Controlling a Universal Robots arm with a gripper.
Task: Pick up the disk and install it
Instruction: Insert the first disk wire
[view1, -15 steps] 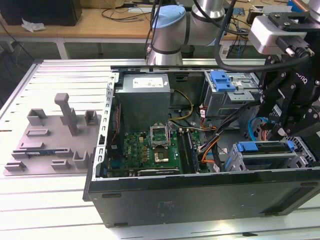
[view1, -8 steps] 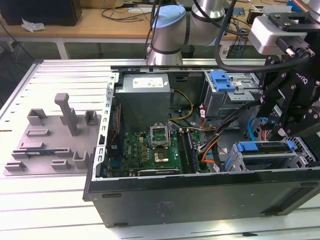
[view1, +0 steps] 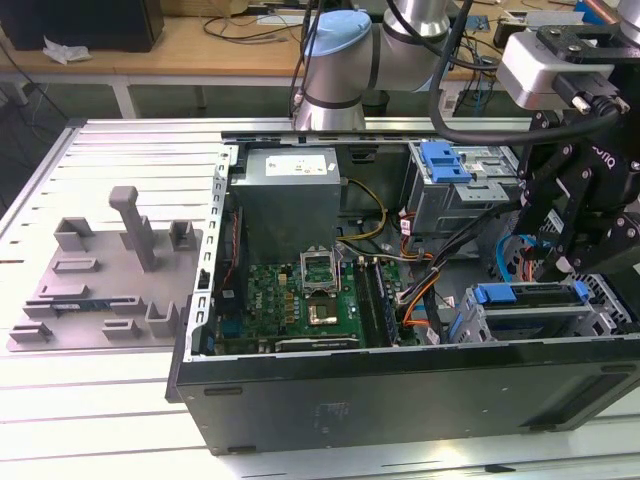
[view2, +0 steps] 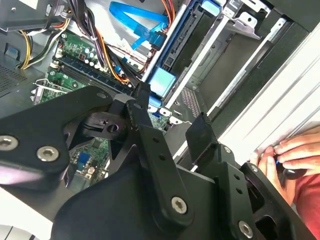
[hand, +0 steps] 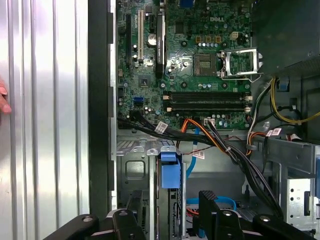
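Nearest in the exterior view: ribbed bare-aluminium table (view1: 100, 420), and on it the black sheet-metal computer case (view1: 400, 395), lying open with its side panel off. Just behind the case's near wall, toward the exterior view's right, a silver metal drive cage (view1: 545, 325) holds the flat silver metal disk (view1: 520, 294) in its bright blue plastic carrier. The disk stands on edge in a cage slot, blue tab uppermost; whether it is latched home, cannot tell. The black two-fingered gripper (view1: 548, 262) hangs directly over that cage, close above the tab and apart from it. In both wrist views its fingers (hand: 135, 202) are part open with nothing between them, and the carrier's blue tab (hand: 169, 170) lies in line with the gap. A person's hand (view2: 280, 152) shows at the table ribs outside the case wall. Further in, a bundle of black and orange cables (hand: 215, 142) runs from the cage toward the green motherboard (view1: 310, 290), with a flat blue ribbon cable (view2: 135, 20) nearby. Behind the board is the large grey boxy power supply (view1: 290, 190), and beside it an upper bay with a small blue plastic latch (view1: 445, 162). Off to the exterior view's left, a grey moulded fixture tray (view1: 110, 280) lies on the table. Farthest back are the silver-and-blue arm joints (view1: 350, 60) and a wooden bench (view1: 200, 45).
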